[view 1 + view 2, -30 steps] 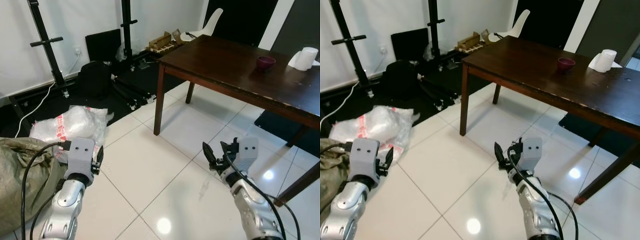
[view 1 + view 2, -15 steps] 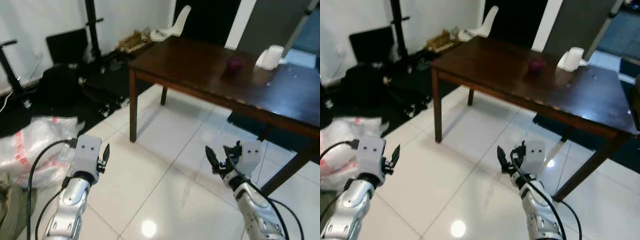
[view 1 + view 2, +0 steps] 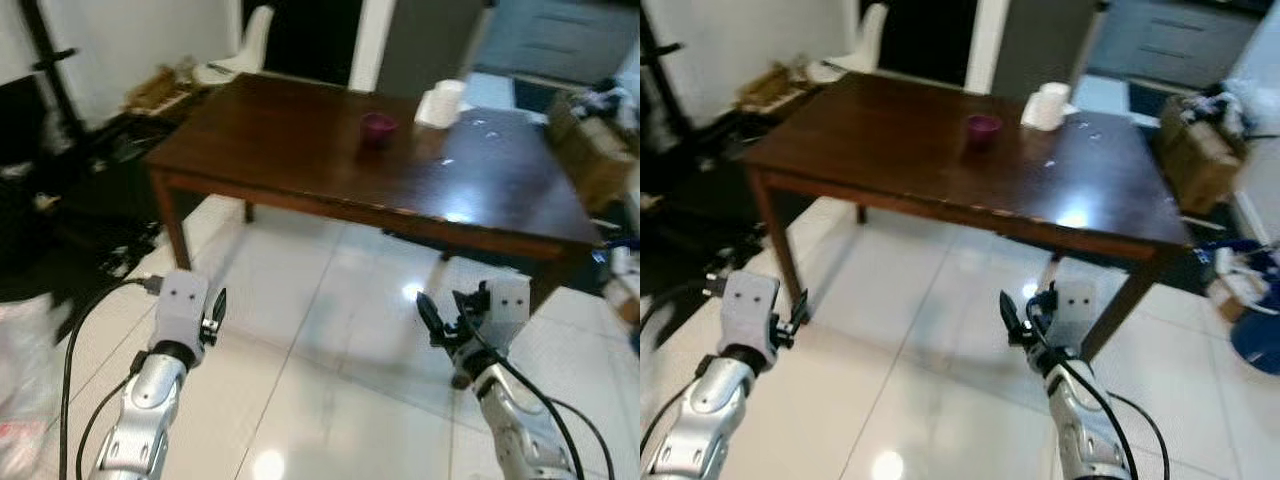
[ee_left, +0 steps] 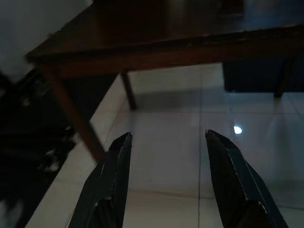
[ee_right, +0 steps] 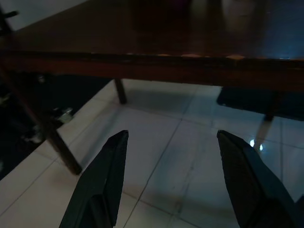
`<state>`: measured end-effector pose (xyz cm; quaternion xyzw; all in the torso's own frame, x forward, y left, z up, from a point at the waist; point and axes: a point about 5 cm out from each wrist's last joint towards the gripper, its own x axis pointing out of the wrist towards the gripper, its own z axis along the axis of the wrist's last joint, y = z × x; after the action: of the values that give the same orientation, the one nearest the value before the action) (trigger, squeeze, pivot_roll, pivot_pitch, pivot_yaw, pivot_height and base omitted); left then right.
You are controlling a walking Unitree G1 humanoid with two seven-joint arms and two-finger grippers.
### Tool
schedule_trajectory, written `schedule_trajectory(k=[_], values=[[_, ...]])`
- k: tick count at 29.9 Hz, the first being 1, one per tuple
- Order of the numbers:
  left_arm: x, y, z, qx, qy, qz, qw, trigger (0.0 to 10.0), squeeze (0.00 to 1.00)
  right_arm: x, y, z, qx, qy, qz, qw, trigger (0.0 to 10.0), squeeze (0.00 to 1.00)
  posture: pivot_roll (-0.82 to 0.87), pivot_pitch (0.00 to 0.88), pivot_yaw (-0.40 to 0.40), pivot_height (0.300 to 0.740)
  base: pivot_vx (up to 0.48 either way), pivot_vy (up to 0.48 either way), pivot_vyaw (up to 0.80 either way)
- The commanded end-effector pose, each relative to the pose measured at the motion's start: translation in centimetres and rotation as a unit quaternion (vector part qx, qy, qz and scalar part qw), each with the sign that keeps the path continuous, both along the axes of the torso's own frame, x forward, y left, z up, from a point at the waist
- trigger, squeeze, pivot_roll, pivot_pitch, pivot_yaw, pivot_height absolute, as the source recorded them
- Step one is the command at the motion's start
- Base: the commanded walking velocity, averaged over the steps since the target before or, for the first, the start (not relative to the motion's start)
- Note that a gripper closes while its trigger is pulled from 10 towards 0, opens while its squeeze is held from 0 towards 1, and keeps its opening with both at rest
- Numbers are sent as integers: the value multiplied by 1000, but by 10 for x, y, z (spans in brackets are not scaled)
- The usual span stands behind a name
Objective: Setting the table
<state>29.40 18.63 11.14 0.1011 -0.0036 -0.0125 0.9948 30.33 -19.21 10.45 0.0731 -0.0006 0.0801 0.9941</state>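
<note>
A dark wooden table (image 3: 300,160) stands ahead across the white tiled floor. On its far side sit a small purple bowl (image 3: 377,128) and a white paper roll (image 3: 441,102). Both arms are held low in front of me, short of the table's near edge. My left gripper (image 3: 218,304) is open and holds nothing; in the left wrist view its fingers (image 4: 116,161) point at the table's legs. My right gripper (image 3: 430,316) is also open and empty, with its fingers (image 5: 109,166) aimed under the table's edge (image 5: 156,61).
A white chair (image 3: 240,45) stands beyond the table's far left corner. Dark equipment and clutter (image 3: 70,150) line the left wall. A cardboard box (image 3: 1195,150) and a blue bucket (image 3: 1255,340) sit to the right. White tiles (image 3: 320,330) lie open between me and the table.
The camera has swung right and nearer, so the table now sits in the middle and the bags on the left have mostly slid out. Both grippers stay open, held the same.
</note>
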Motion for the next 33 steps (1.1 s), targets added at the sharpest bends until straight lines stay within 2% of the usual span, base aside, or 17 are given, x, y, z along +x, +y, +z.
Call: schedule_trajectory(k=[1, 3, 6, 7, 8, 9, 13, 17, 18, 21, 33], values=[[-1, 0, -3, -4, 5, 3, 1000, 10000, 0, 0, 0, -2, 0, 7, 0, 1000, 10000, 0, -17, 0, 36, 740, 480, 0, -750], [0, 0, 0, -7, 2, 3, 1000, 10000, 0, 0, 0, 1, -1, 3, 0, 1000, 10000, 0, -20, 0, 39, 740, 480, 0, -750], [5, -1, 18, -23, -30, 8, 999, 10000, 0, 3, -1, 17, 4, -26, 3, 1000, 10000, 0, -20, 0, 41, 740, 480, 0, -406], [5, -1, 18, -23, -30, 8, 999, 10000, 0, 3, -1, 17, 4, -26, 3, 1000, 10000, 0, -20, 0, 41, 740, 480, 0, 0], [8, -3, 33, -29, -54, 8, 998, 10000, 0, 7, 2, 30, 9, -48, 14, 999, 10000, 0, -20, 0, 42, 740, 480, 0, 0], [8, -3, 33, -29, -54, 8, 998, 10000, 0, 7, 2, 30, 9, -48, 14, 999, 10000, 0, -20, 0, 42, 740, 480, 0, 0], [16, -7, 59, -34, -97, 8, 995, 10000, 0, 13, 20, 60, 25, -90, 64, 994, 10000, 0, -20, 0, 45, 740, 480, 0, 0], [18, -8, 66, -33, -109, 7, 994, 10000, 0, 14, 29, 68, 38, -100, 90, 990, 10000, 0, -19, 0, 46, 740, 480, 0, 0], [18, -11, 71, -26, -119, 1, 993, 10000, 0, 14, 42, 75, 50, -107, 120, 986, 10000, 0, -17, 0, 46, 740, 480, 0, 0], [17, -13, 74, -25, -123, -2, 992, 10000, 0, 14, 49, 79, 59, -110, 132, 983, 10000, 0, -17, 0, 46, 740, 480, 0, 0], [16, -11, 81, -20, -126, -5, 992, 10000, 0, 16, 50, 77, 70, -98, 123, 985, 10000, 0, 0, 0, 53, 740, 480, 0, 0]])
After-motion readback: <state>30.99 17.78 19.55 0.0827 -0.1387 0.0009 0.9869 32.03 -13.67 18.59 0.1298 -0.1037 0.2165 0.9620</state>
